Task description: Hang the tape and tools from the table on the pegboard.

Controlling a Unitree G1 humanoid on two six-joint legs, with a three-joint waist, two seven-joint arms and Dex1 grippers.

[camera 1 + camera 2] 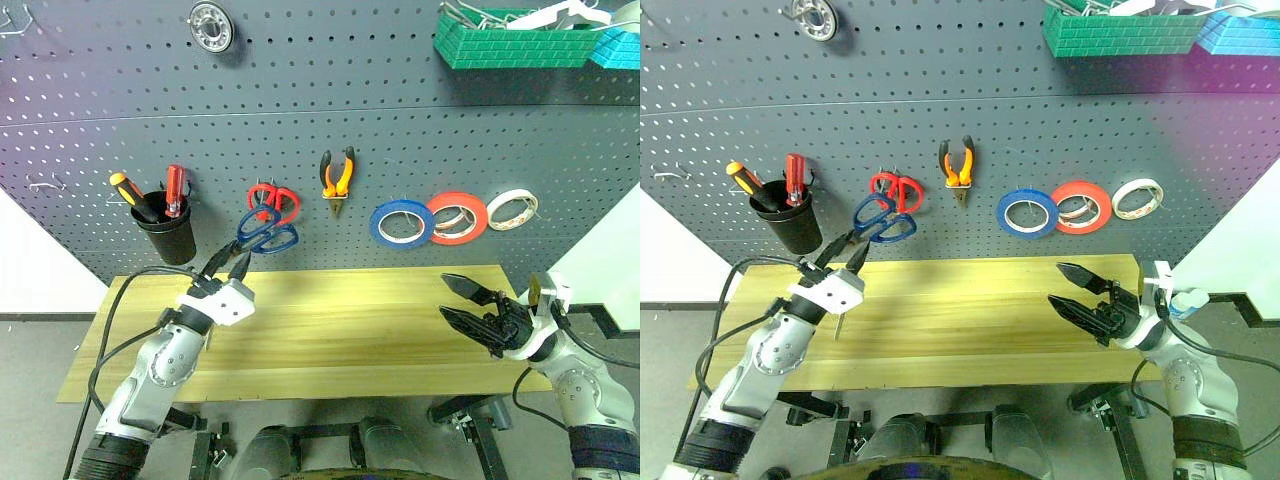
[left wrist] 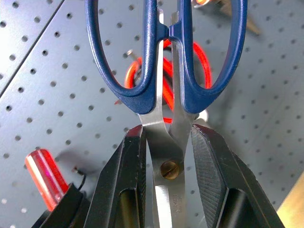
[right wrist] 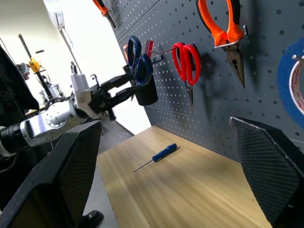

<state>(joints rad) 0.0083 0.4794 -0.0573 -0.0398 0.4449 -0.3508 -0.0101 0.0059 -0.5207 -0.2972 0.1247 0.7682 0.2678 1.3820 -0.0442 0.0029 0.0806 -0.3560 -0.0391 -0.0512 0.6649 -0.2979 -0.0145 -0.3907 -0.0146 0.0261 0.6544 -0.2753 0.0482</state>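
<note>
While the left pincer (image 1: 228,268) grips the blue-handled scissors (image 1: 266,232) by their blades, handles raised before the pegboard (image 1: 330,100), a black cup (image 1: 167,237) to its left holds an orange screwdriver (image 1: 128,192) and a red screwdriver (image 1: 175,189). Red scissors (image 1: 283,199) hang partly hidden behind the blue handles. Next come the pliers (image 1: 337,178), blue tape (image 1: 401,223), a red roll (image 1: 458,217) and a cream roll (image 1: 512,209). A small blue screwdriver (image 3: 158,156) lies on the counter (image 1: 340,330). Green basket (image 1: 512,42) contents are cut off above. Right pincer (image 1: 462,300) is spread wide, holding nothing.
</note>
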